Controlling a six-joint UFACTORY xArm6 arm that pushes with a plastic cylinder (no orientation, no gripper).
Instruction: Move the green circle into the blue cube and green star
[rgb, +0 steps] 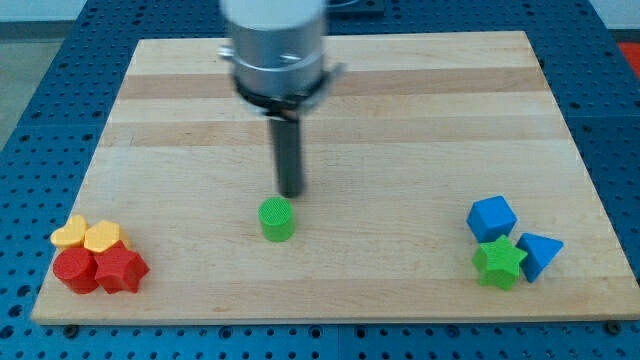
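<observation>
The green circle (277, 219) is a short green cylinder on the wooden board, left of the middle near the view's bottom. My tip (290, 194) stands just above it and slightly to its right, very close to its upper edge. The blue cube (491, 217) sits at the view's lower right. The green star (499, 263) lies just below the cube, touching it.
A blue triangle block (541, 254) sits right of the green star. At the lower left is a cluster: two yellow blocks (87, 235), a red cylinder (75, 270) and a red star (120, 268). The board's bottom edge (320, 318) runs close below the blocks.
</observation>
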